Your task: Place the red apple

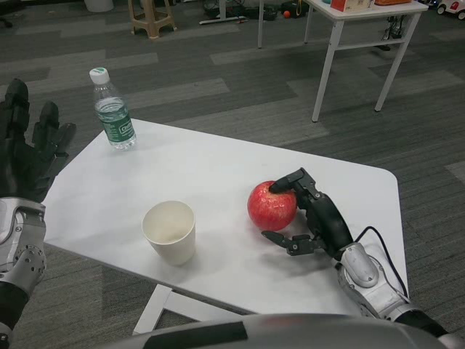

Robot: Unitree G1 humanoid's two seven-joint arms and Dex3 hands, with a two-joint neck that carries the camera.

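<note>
One hand (309,214) cupping red apple (272,206), tabletop

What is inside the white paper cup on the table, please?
The paper cup stands upright and open. Its visible inner wall is bare and nothing rises above the rim. The very bottom is hidden by the near wall, so something small there cannot be excluded.

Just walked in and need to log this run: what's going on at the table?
The robot's right hand holds a red apple that sits on the white table, fingers on its top and side. The left hand is raised, open, off the table's left edge. A paper cup stands left of the apple; a water bottle stands at the far left corner.
</note>
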